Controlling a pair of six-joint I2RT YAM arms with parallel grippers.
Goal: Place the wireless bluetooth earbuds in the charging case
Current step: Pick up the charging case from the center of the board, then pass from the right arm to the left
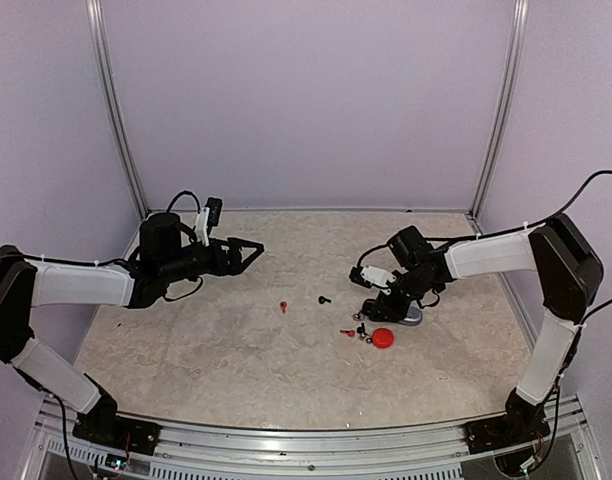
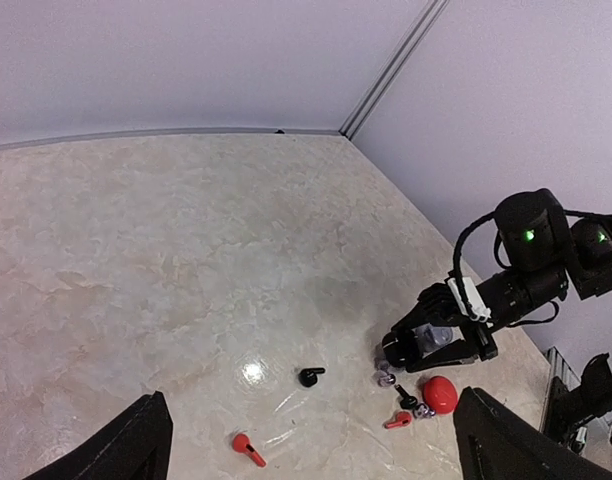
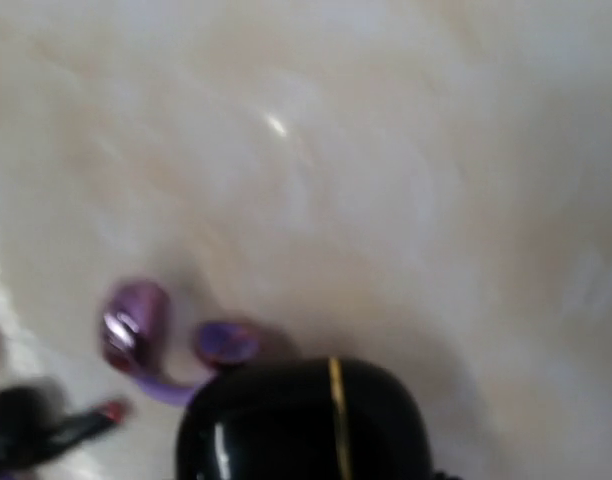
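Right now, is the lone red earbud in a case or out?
Out. The red earbud lies bare on the table, away from the red case.

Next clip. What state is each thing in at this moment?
Left gripper: fingers wide open, empty.
Black case: looks closed, view blurred.
Right gripper: low by the black case; half open; whether closed on something unclear.
Red case: looks closed, on the table.
Red earbuds: both loose on the table.
Black earbud: loose on the table.
Purple earbuds: loose beside the black case.
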